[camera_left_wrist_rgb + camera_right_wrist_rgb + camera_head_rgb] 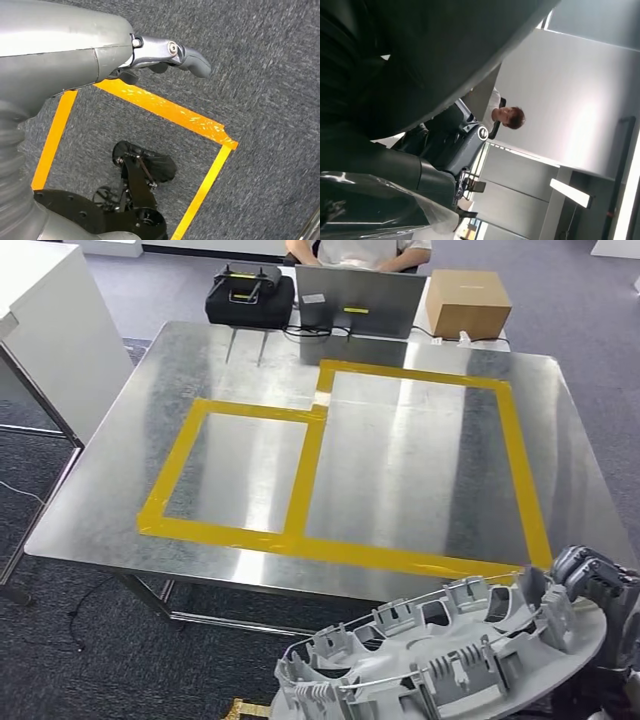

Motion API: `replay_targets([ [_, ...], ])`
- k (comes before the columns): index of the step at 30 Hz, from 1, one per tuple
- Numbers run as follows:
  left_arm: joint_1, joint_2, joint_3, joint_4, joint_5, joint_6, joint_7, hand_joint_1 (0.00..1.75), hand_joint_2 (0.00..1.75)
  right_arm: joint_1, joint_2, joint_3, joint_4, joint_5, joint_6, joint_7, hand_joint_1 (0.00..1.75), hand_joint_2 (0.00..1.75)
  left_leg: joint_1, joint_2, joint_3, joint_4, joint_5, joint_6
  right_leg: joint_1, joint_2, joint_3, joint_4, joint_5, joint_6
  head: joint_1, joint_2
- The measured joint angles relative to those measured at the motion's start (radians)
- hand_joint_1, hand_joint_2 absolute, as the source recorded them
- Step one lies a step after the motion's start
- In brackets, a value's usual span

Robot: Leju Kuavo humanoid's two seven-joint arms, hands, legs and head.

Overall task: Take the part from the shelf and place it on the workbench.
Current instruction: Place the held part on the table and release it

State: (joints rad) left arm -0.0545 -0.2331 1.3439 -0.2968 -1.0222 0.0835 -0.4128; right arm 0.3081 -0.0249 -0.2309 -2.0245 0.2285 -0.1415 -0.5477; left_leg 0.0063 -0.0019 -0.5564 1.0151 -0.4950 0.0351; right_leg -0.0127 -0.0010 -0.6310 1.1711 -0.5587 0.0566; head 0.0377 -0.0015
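The part [445,660] is a large grey plastic panel, curved, with ribs and clips on its upper side. It hangs low in the head view, in front of the near edge of the metal workbench [392,470]. My right hand [596,585] grips its right end. In the right wrist view the part's dark underside [452,45] lies just over my right hand's fingers [452,142]. My left hand [166,55] hangs over the carpet with its fingers stretched out and nothing in them.
Yellow tape [306,475] marks two adjoining rectangles on the bench top. At its far edge stand a laptop [358,302], a black case [249,295] and a cardboard box [468,302], with a person [355,250] seated behind. A white board [53,330] stands left.
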Motion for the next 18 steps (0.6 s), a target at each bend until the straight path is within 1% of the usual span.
replay_targets([
  [1,0.0,0.001,-0.003,0.0,-0.002,-0.001,-0.001,0.0,1.75,-0.01,-0.004,-0.007,0.007,0.0,0.0,0.0,1.75,1.75,-0.002,-0.001,0.001,0.0,-0.001,-0.002,0.001,0.0,0.034,-0.07,0.027,-0.003,0.0,0.0],
  [2,-0.001,0.002,-0.006,0.0,-0.004,-0.003,-0.002,0.0,1.75,-0.021,-0.008,-0.013,0.013,0.0,-0.001,0.002,1.75,1.75,-0.004,-0.002,0.0,0.002,-0.002,-0.005,0.002,0.0,0.063,-0.129,0.046,-0.007,-0.001,0.0],
  [3,-0.001,0.002,-0.007,0.0,-0.005,-0.006,-0.003,0.0,1.75,-0.031,-0.011,-0.019,0.02,0.001,-0.005,0.004,1.75,1.75,-0.006,-0.002,-0.003,0.003,-0.002,-0.009,0.003,0.001,0.078,-0.16,0.051,-0.011,-0.001,0.0],
  [4,-0.001,0.003,-0.008,0.0,-0.008,-0.01,-0.004,0.0,1.75,-0.044,-0.014,-0.025,0.03,0.002,-0.012,0.009,1.75,1.75,-0.007,-0.002,-0.005,0.003,-0.001,-0.013,0.005,0.002,0.081,-0.167,0.047,-0.015,-0.002,0.0],
  [6,-0.002,0.006,-0.012,0.0,-0.018,-0.016,-0.005,0.0,1.75,-0.084,-0.028,-0.046,0.066,0.005,-0.03,0.023,1.75,1.75,-0.007,-0.001,-0.007,0.004,-0.001,-0.024,0.003,0.005,0.081,-0.171,0.051,-0.026,-0.002,0.0],
  [7,-0.004,0.009,-0.015,0.0,-0.023,-0.018,-0.005,0.0,1.75,-0.111,-0.037,-0.059,0.091,0.007,-0.039,0.029,1.75,1.75,-0.006,-0.001,-0.011,0.016,-0.01,-0.029,0.001,0.005,0.082,-0.173,0.053,-0.031,-0.003,0.0],
  [8,-0.005,0.011,-0.019,0.0,-0.028,-0.021,-0.007,0.0,1.75,-0.139,-0.046,-0.073,0.118,0.009,-0.048,0.032,1.75,1.75,-0.006,-0.001,-0.023,0.045,-0.028,-0.034,-0.002,0.005,0.083,-0.175,0.054,-0.036,-0.005,0.0],
  [9,-0.006,0.014,-0.024,0.0,-0.032,-0.025,-0.012,0.0,1.75,-0.167,-0.055,-0.087,0.146,0.012,-0.055,0.032,1.75,1.75,-0.005,-0.001,-0.046,0.095,-0.055,-0.038,-0.003,0.003,0.084,-0.175,0.055,-0.039,-0.006,0.0],
  [11,-0.007,0.018,-0.031,0.001,-0.037,-0.038,-0.03,0.0,1.75,-0.218,-0.073,-0.111,0.199,0.018,-0.062,0.03,1.75,1.75,-0.003,-0.001,-0.109,0.226,-0.109,-0.043,-0.002,0.002,0.085,-0.175,0.054,-0.042,-0.008,0.0],
  [12,-0.007,0.02,-0.033,0.001,-0.038,-0.044,-0.038,0.0,1.75,-0.244,-0.082,-0.12,0.223,0.023,-0.063,0.034,1.75,1.75,-0.003,-0.001,-0.132,0.271,-0.119,-0.043,-0.002,0.002,0.085,-0.175,0.053,-0.042,-0.008,0.0],
  [13,-0.009,0.022,-0.035,0.001,-0.039,-0.048,-0.043,0.0,1.75,-0.271,-0.092,-0.129,0.245,0.031,-0.062,0.043,1.75,1.75,-0.003,-0.001,-0.14,0.281,-0.109,-0.042,-0.001,0.002,0.086,-0.174,0.053,-0.042,-0.008,0.0],
  [14,-0.011,0.025,-0.036,0.002,-0.04,-0.05,-0.045,0.0,1.75,-0.298,-0.104,-0.137,0.265,0.04,-0.061,0.054,1.75,1.75,-0.003,-0.001,-0.13,0.253,-0.08,-0.04,-0.001,0.003,0.088,-0.174,0.053,-0.042,-0.008,0.0],
  [15,-0.014,0.028,-0.039,0.003,-0.041,-0.051,-0.046,0.0,1.75,-0.325,-0.116,-0.144,0.283,0.048,-0.06,0.065,1.75,1.75,-0.003,-0.001,-0.105,0.194,-0.039,-0.036,-0.001,0.003,0.09,-0.174,0.051,-0.041,-0.009,0.0],
  [16,-0.016,0.031,-0.041,0.003,-0.043,-0.052,-0.046,0.0,1.75,-0.35,-0.128,-0.15,0.301,0.056,-0.059,0.073,1.75,1.75,-0.004,-0.001,-0.076,0.128,-0.007,-0.031,0.0,0.003,0.092,-0.174,0.05,-0.039,-0.008,0.0],
  [17,-0.019,0.034,-0.045,0.004,-0.044,-0.052,-0.047,0.0,1.75,-0.374,-0.138,-0.155,0.32,0.063,-0.059,0.08,1.75,1.75,-0.005,-0.001,-0.051,0.069,0.014,-0.028,0.001,0.004,0.092,-0.172,0.048,-0.037,-0.008,0.0],
  [18,-0.021,0.036,-0.049,0.005,-0.045,-0.053,-0.047,0.0,1.75,-0.397,-0.148,-0.159,0.337,0.07,-0.059,0.084,1.75,1.75,-0.007,-0.001,-0.037,0.032,0.022,-0.025,0.002,0.004,0.089,-0.171,0.048,-0.033,-0.008,0.0],
])
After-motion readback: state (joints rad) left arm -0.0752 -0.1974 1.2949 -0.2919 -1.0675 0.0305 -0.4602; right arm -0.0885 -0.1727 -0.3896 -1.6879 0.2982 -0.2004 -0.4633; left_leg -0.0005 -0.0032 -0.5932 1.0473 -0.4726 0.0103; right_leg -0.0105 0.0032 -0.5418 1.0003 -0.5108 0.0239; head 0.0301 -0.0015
